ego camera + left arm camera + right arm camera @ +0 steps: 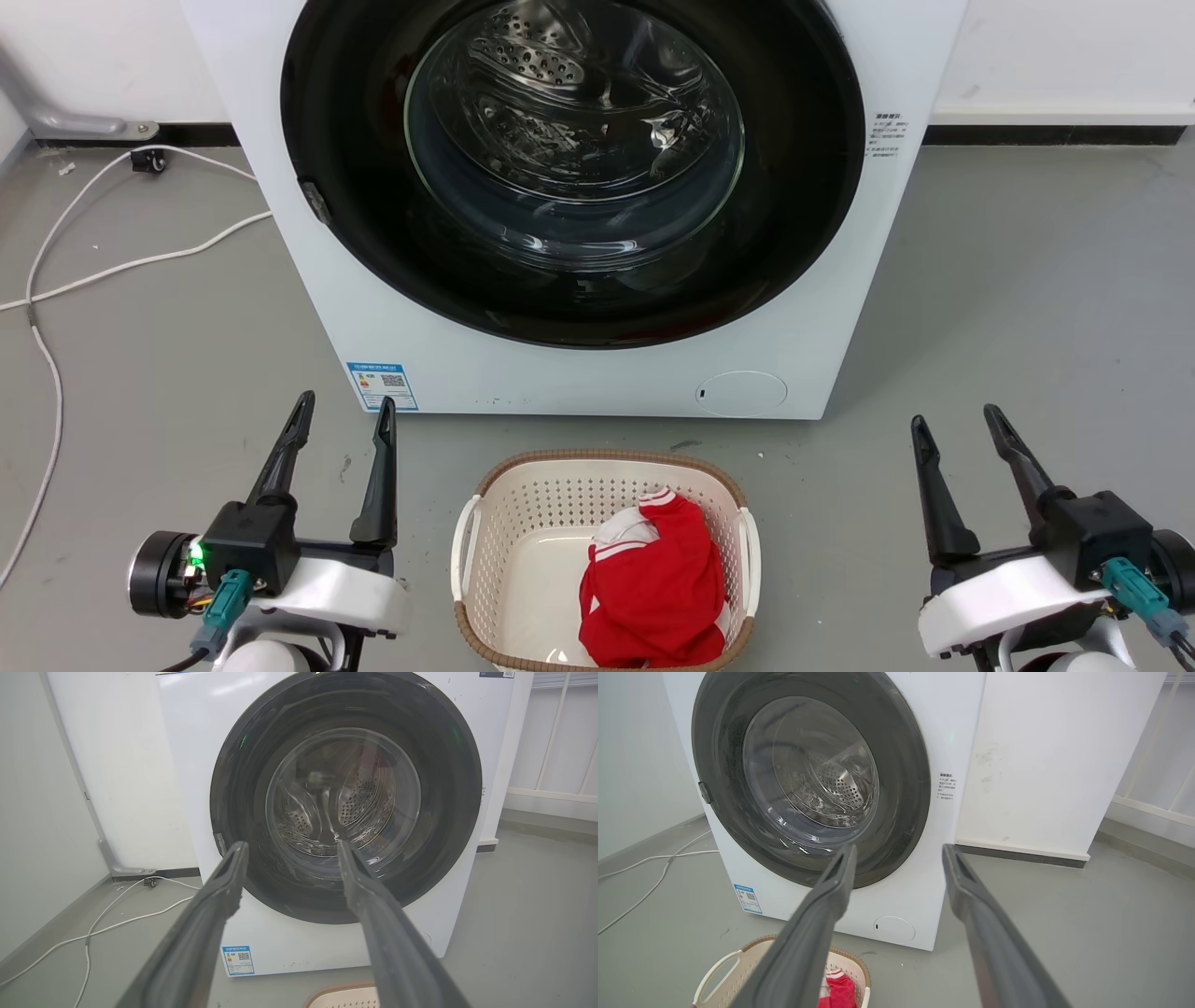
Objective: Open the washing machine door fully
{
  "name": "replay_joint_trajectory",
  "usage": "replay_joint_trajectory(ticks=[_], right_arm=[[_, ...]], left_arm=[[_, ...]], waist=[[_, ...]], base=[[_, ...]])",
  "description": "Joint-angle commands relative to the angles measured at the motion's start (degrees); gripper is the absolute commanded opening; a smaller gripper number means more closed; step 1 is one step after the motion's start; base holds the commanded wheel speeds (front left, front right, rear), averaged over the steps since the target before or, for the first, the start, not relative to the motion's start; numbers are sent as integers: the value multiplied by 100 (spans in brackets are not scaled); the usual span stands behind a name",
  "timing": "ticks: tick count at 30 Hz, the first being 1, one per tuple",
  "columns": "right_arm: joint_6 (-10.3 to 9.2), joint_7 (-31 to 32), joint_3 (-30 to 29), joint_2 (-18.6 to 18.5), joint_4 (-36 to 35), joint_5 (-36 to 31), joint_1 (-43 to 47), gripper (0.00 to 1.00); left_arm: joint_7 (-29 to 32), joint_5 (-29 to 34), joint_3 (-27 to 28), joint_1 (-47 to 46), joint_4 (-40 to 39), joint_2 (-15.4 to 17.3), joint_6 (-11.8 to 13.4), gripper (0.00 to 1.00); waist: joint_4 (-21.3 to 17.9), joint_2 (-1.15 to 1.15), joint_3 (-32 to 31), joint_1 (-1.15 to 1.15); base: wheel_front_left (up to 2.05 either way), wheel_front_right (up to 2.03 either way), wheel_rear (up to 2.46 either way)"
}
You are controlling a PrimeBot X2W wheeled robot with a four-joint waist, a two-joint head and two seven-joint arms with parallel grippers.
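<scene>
Well apart: door (571, 168), left pincer (344, 403)

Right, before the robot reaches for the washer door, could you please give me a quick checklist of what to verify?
1. Left claw open and empty: ok.
2. Right claw open and empty: ok.
3. Grey tab at the left edge of the washing machine door unobstructed: ok.
4. Door's swing path clear: cannot tell; the laundry basket stands close before the washing machine.
5. Door lock released: cannot tell; the door is shut.
</scene>
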Motion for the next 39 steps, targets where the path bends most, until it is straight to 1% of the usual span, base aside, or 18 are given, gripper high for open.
replay_joint_trajectory(ticks=[1, 3, 6, 8, 11, 13, 15, 16, 19, 21, 22, 24, 25, 28, 31, 34, 39], right_arm=[[-2, -56, 14, 7, 12, 88, -59, 0], [-2, -82, 15, 7, 19, 112, -61, 0], [-3, -171, 18, 7, 3, 320, -75, 0], [-2, -271, 5, 7, -19, 546, -94, 0], [-2, -426, -55, 7, -41, 1122, -118, 0], [-2, -519, -86, 8, -23, 1868, -149, 0], [-2, -594, -128, 7, -18, 2431, -234, 0], [-2, -621, -144, 8, 7, 2939, -264, 0], [-2, -685, -186, 7, 62, 4064, -404, 0], [-2, -703, -193, 7, 82, 4928, -564, 0], [-2, -663, -264, 6, 132, 6270, -885, 0], [-1, -549, -392, 5, 205, 6975, -1170, 0], [-1, -549, -392, 5, 205, 6975, -1170, 0], [-1, -275, -681, 5, 386, 7729, -1691, 0], [-1, 51, -994, -70, 688, 8226, -2282, 0], [-1, 336, -1200, -272, 1151, 8467, -2895, 0], [-1, 738, -1289, -593, 2095, 8597, -3935, 0]], left_arm=[[-27, -19, 16, 11, 15, -7, -12, 100], [-27, -12, 27, 3, 20, -13, -22, 100], [-27, -14, 40, -5, 30, -21, -30, 100], [-27, -18, 51, -10, 39, -26, -39, 100], [-27, -28, 71, -16, 47, -39, -51, 100], [-27, -36, 87, -22, 47, -50, -57, 100], [-27, -43, 111, -22, 42, -61, -48, 100], [-27, -46, 118, -22, 37, -71, -50, 100], [-26, -43, 138, -28, 24, -92, -54, 100], [-22, -57, 161, -47, 7, -101, -59, 100], [-22, -66, 202, -105, -38, -114, -62, 100], [-22, -63, 223, -128, -60, -123, -67, 100], [-22, -63, 223, -128, -60, -123, -67, 100], [-22, -73, 256, -213, -98, -127, -74, 100], [-22, -130, 286, -279, -138, -139, -81, 100], [-22, -144, 291, -386, -178, -144, -92, 100], [-22, -179, 278, -589, -209, -150, -99, 100]], waist=[[0, 0, 2, 0], [-1, 0, 5, 0], [0, 0, 7, 0], [0, 0, 7, 0], [-4, 0, 10, 0], [-6, 0, 12, 0], [-13, 0, 14, 0], [-16, 0, 16, 0], [-29, 0, 31, 0], [-42, 0, 70, 0], [-74, 0, 169, 0], [-94, 0, 238, 0], [-94, 0, 238, 0], [-113, 0, 358, 0], [-111, 0, 485, 0], [-96, 0, 618, 0], [-66, 0, 889, 0]], base=[[0, 0, 0], [0, 0, 0], [0, 0, 0], [0, 0, 0], [0, 0, 0], [0, 0, 0], [0, 0, 0], [0, 0, 0], [0, 0, 0], [0, 0, 0], [0, 0, 0], [0, 0, 0], [0, 0, 0], [0, 0, 0], [0, 0, 0], [0, 0, 0], [0, 0, 0]])
